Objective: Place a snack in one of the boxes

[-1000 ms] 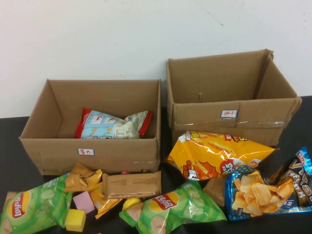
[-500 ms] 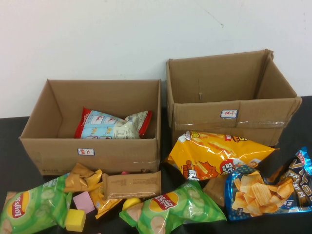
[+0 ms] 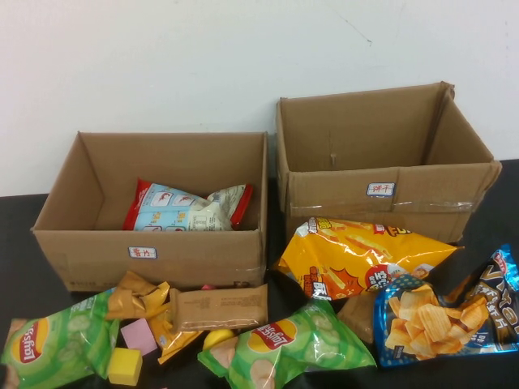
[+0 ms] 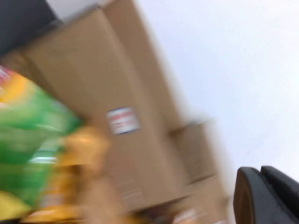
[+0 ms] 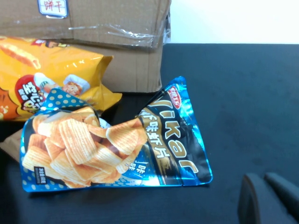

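Two green Lay's bags lie at the table's front: one at front left [image 3: 57,344], one at front centre [image 3: 288,344]. The lower, wider box [image 3: 81,255] with a small white label [image 3: 142,253] stands at back left and holds a red, white and blue packet [image 3: 186,207]. Neither gripper shows in the high view. My left gripper [image 4: 261,173] hovers near the left green bag [image 4: 28,140] and that box [image 4: 93,74], its fingers together. My right gripper [image 5: 261,179] is over bare black table beside the blue bag [image 5: 112,140], fingers together, holding nothing.
The taller taped box [image 3: 389,203] stands at back right. An orange-yellow bag [image 3: 357,255] and a blue bag [image 3: 438,320] lie before it. A brown packet [image 3: 219,306], gold wrappers [image 3: 138,300], a pink block [image 3: 139,335] and a yellow cube [image 3: 126,366] crowd the front.
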Available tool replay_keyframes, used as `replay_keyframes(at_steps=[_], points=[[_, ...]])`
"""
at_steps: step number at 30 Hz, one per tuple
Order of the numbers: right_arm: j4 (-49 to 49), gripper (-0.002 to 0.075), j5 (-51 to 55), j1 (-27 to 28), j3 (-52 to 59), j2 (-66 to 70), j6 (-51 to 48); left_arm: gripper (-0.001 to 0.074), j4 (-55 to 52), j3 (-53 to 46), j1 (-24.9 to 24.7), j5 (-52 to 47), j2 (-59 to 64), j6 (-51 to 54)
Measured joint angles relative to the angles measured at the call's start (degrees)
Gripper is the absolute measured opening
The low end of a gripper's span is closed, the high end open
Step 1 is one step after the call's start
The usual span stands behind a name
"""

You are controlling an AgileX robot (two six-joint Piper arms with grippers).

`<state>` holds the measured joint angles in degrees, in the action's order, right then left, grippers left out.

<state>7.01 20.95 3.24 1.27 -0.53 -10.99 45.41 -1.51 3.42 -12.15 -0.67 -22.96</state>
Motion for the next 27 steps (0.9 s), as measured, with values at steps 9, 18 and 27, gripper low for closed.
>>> replay_keyframes(at_steps=[9, 18, 27], points=[[0.00, -0.0001, 0.00, 0.00, 0.00, 0.00, 0.00, -0.0001, 10.41, 0.00, 0.00, 10.42, 0.00, 1.29], [0.00, -0.0001, 0.00, 0.00, 0.00, 0.00, 0.00, -0.0001, -3.89, 16.14, 0.00, -14.51, 5.75, 35.63], [0.00, -0.0001, 0.00, 0.00, 0.00, 0.00, 0.00, -0.0001, -22.75, 41.26, -5.64, -32.05, 31.44, 51.16]])
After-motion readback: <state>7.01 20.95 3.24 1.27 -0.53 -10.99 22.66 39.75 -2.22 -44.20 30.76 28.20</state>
